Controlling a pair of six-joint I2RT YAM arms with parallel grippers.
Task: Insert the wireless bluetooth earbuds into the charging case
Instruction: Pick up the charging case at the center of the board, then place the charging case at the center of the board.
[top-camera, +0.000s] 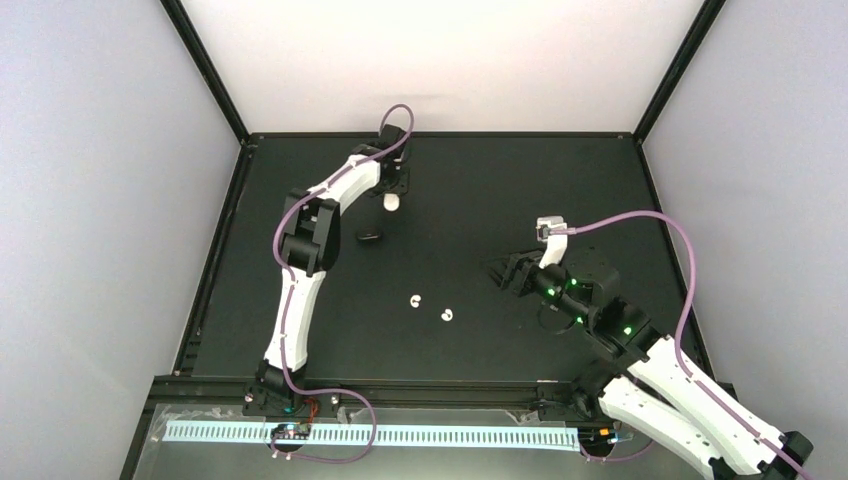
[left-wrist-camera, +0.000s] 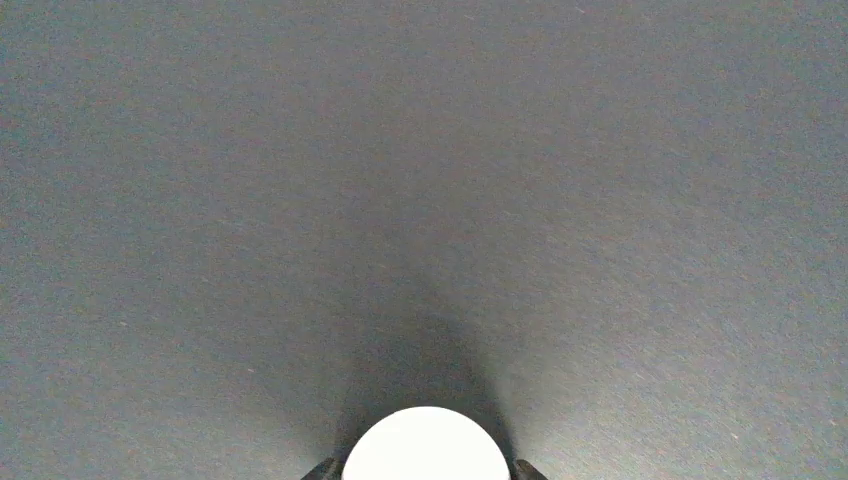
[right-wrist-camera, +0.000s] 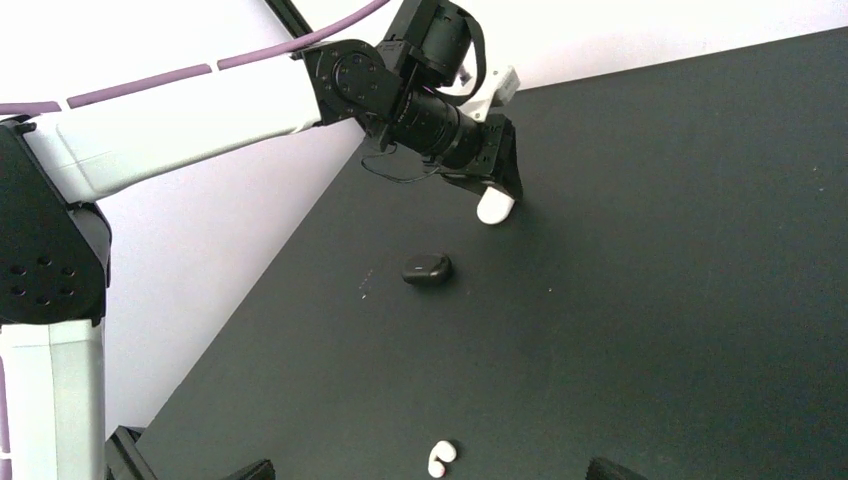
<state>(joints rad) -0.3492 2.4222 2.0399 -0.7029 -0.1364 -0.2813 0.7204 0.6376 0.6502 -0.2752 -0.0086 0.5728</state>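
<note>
My left arm's at full reach, claw (right-wrist-camera: 497, 193) pointing down, white charging case (right-wrist-camera: 495, 208) between its fingers; clamped or not, I can't tell

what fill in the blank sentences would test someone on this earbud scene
Between the fingers of the left hand sits a rounded case coloured ____.
The white earbuds lying loose on the table number ____.
The right hand has its jaws ____.
The black oval item lies nearer the ____ arm.
Missing: white; two; open; left.
</note>
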